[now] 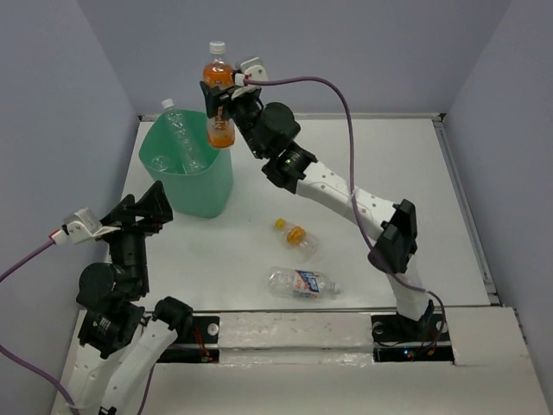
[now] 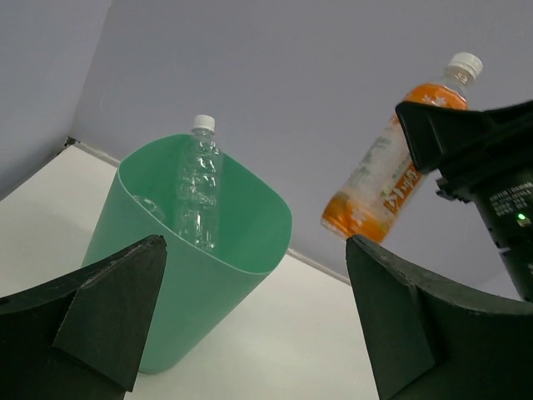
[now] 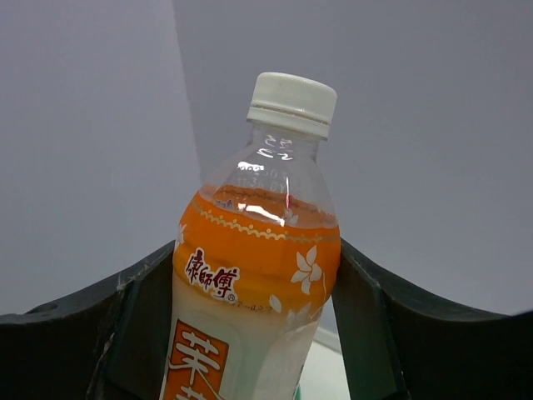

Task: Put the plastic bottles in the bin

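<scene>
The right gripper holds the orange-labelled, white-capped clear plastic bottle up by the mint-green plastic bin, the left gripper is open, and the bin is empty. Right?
Not quite: the mint-green plastic bin is not empty. The left wrist view shows a clear unlabelled white-capped plastic bottle standing in it. The right gripper does hold the orange-labelled bottle up by it, and the left gripper is open.

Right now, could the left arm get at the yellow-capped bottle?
Probably yes: the left fingers are open and empty, nothing lies between them and the bottle, though the bin stands close by.
</scene>
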`<action>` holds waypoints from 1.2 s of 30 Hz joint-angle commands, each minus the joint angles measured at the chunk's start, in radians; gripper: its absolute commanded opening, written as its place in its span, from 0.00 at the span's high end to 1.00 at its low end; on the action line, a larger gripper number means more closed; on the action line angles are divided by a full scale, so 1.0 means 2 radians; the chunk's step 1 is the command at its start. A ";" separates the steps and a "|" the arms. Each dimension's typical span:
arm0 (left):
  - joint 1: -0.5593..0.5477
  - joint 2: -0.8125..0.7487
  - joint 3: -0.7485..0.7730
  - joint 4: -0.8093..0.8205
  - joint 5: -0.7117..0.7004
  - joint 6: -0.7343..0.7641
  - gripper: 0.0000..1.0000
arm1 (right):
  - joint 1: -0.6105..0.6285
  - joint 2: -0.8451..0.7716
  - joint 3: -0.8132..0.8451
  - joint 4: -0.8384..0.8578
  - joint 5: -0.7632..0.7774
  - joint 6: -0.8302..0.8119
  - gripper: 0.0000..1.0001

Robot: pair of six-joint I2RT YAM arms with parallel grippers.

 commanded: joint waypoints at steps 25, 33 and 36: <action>0.011 -0.007 -0.006 0.024 -0.017 0.013 0.01 | -0.027 0.211 0.234 -0.019 -0.119 -0.031 0.00; 0.013 -0.010 -0.008 0.026 -0.028 0.017 0.01 | -0.027 -0.022 -0.043 0.018 -0.129 0.010 0.03; 0.013 -0.007 -0.008 0.026 -0.022 0.017 0.01 | -0.027 -0.135 -0.256 0.036 -0.112 0.020 0.09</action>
